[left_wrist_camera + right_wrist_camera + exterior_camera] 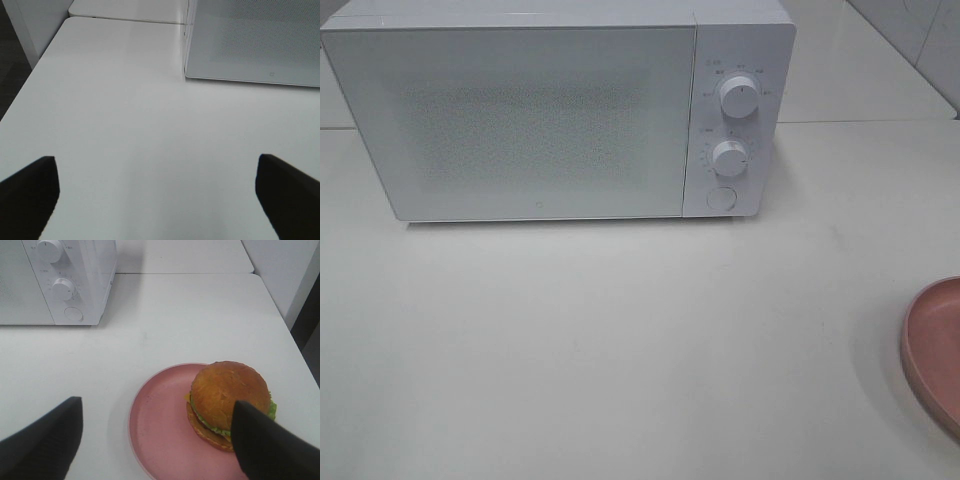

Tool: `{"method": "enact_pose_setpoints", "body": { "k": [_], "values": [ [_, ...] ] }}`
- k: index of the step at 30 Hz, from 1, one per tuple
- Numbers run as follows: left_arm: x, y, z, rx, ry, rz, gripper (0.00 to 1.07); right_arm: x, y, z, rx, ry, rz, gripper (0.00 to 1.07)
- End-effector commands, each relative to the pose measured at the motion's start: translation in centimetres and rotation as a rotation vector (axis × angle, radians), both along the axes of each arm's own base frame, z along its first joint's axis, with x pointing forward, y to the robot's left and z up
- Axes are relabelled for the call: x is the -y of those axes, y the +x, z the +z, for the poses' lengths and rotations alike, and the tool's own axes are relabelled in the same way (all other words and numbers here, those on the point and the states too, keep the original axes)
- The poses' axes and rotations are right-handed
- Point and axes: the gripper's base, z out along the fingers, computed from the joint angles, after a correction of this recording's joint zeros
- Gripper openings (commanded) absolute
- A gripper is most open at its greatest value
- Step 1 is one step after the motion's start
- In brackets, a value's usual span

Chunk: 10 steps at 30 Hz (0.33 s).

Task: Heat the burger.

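The burger (pixel 227 392), with its golden-brown bun, green lettuce and dark patty, sits on the right part of a pink plate (pixel 160 425). It shows only in the right wrist view. My right gripper (pixel 156 404) is open above the plate, with one dark finger (pixel 265 445) overlapping the burger's near side and nothing held. The left gripper (pixel 156 162) is wide open over bare white table, near the microwave's lower left corner (pixel 187 75). Neither gripper shows in the exterior high view, and there the burger is out of frame.
A white microwave (pixel 540 110) stands at the back of the table with its door shut, two knobs (pixel 738 97) and a round button (pixel 721 198) on its right panel. The pink plate's edge (pixel 935 340) shows at the right border. The white table (pixel 620 340) ends at a right edge (pixel 285 330).
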Motion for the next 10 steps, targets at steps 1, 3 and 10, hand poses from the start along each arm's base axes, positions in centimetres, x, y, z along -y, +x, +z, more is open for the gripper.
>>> {"method": "enact_pose_setpoints", "body": {
  "k": [1,3,10],
  "values": [
    [0.09,-0.31,0.06,0.037,0.002,0.0,1.0,0.06,-0.32,0.01,0.034,-0.003,-0.003,0.76],
    [0.09,-0.31,0.06,0.037,0.002,0.0,1.0,0.06,-0.32,0.01,0.034,-0.003,-0.003,0.76],
    [0.09,-0.31,0.06,0.037,0.002,0.0,1.0,0.06,-0.32,0.01,0.034,-0.003,-0.003,0.76]
  ]
}}
